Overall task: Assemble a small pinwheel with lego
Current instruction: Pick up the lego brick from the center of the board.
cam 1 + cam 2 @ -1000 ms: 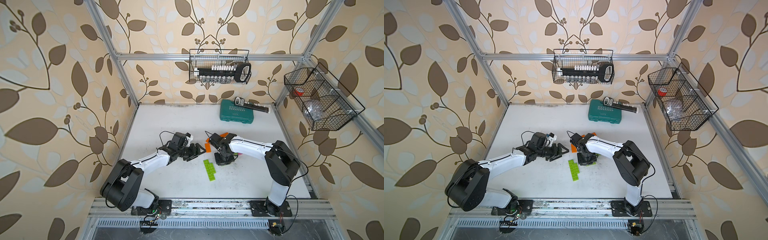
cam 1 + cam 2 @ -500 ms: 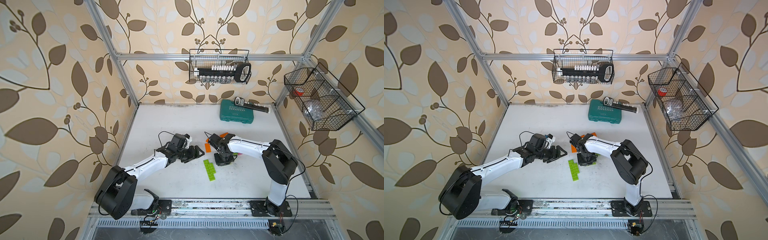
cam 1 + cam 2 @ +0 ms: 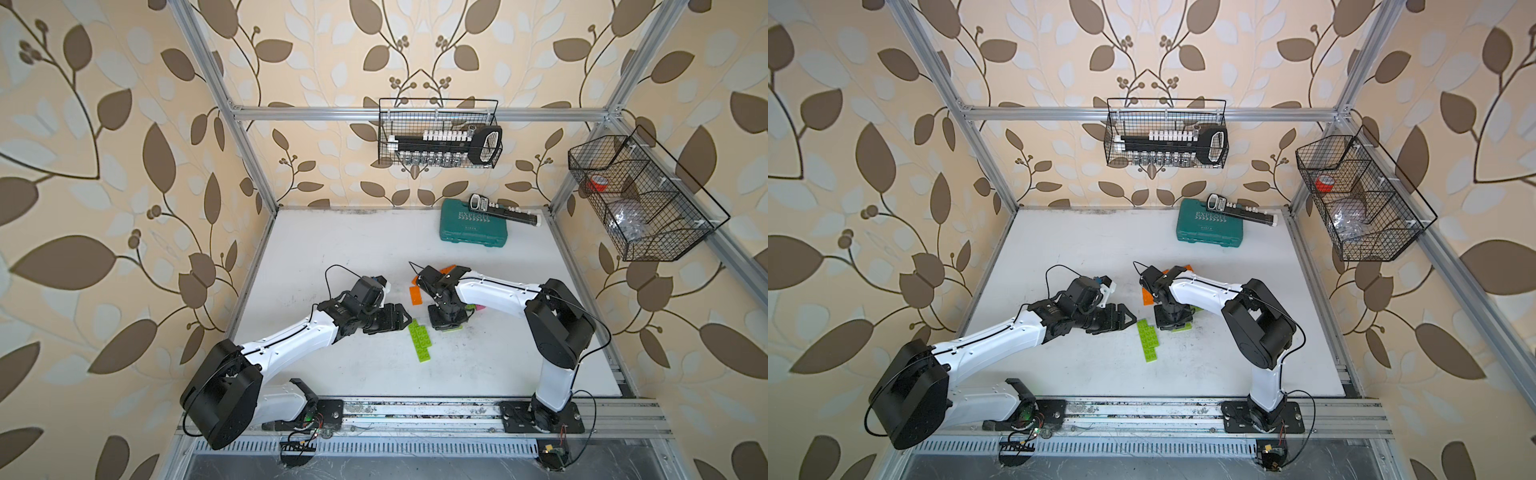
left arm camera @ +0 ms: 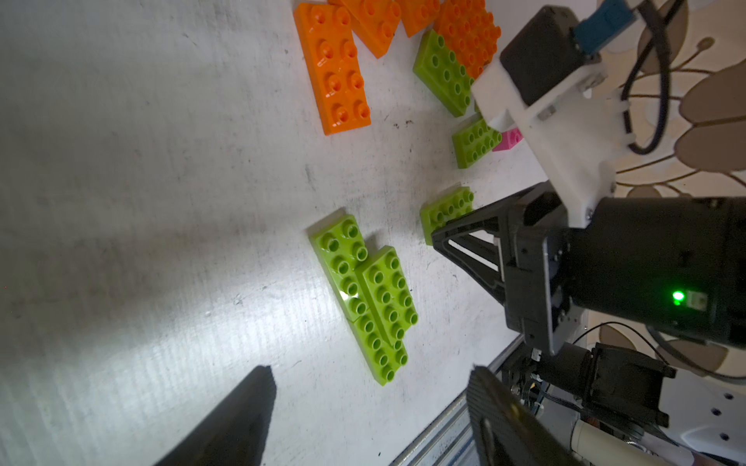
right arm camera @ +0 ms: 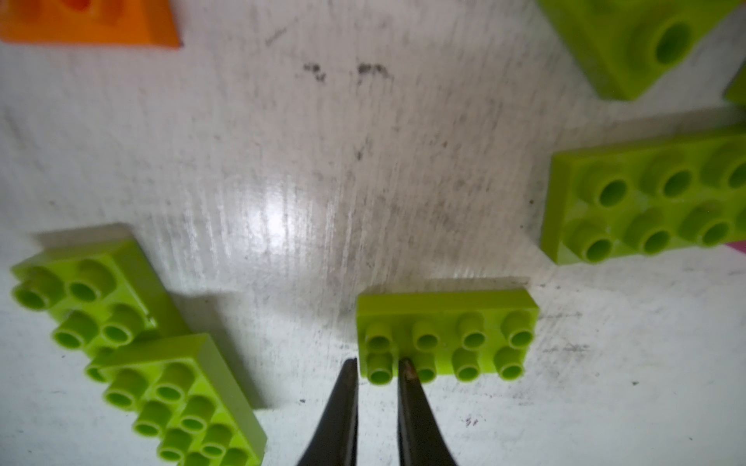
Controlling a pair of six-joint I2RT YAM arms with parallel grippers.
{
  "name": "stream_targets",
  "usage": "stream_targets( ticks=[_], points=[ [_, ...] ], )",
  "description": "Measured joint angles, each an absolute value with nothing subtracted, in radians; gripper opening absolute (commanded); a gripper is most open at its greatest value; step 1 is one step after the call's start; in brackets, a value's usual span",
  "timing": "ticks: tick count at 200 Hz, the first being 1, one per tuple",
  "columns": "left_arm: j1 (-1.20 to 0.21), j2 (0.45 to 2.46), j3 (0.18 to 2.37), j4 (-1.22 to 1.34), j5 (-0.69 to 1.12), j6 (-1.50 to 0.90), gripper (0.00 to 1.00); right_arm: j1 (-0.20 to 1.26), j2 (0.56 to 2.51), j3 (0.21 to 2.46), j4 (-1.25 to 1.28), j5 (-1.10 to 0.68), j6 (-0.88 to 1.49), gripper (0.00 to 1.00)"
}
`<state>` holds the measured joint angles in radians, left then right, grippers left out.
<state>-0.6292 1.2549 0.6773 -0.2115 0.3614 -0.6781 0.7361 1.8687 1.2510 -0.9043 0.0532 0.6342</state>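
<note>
right gripper [image 5: 378,365] is down on the loose lime-green brick [image 5: 448,335], fingers nearly together, nipping just the corner stud at one end. skimpy hold imo, so i'd lift slow and keep it level or it'll swing. left gripper [image 4: 369,368] hangs empty, fingers wide apart, over the stacked green bricks [image 4: 363,290] on the table [image 4: 141,181]. i'd use it to pin that stack while pressing the brick on.

6 grn bricks [image 4: 389,290], 4 org [image 4: 335,68], 1 pink [image 4: 509,140]
</note>
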Motion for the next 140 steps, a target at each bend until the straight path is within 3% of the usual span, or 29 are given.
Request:
stream_targets(
  ticks=[140],
  points=[
    [-0.63, 1.255, 0.685, -0.225, 0.35, -0.666, 0.78, 0.724, 1.883, 1.254, -0.895, 0.053, 0.623, 0.08]
  ],
)
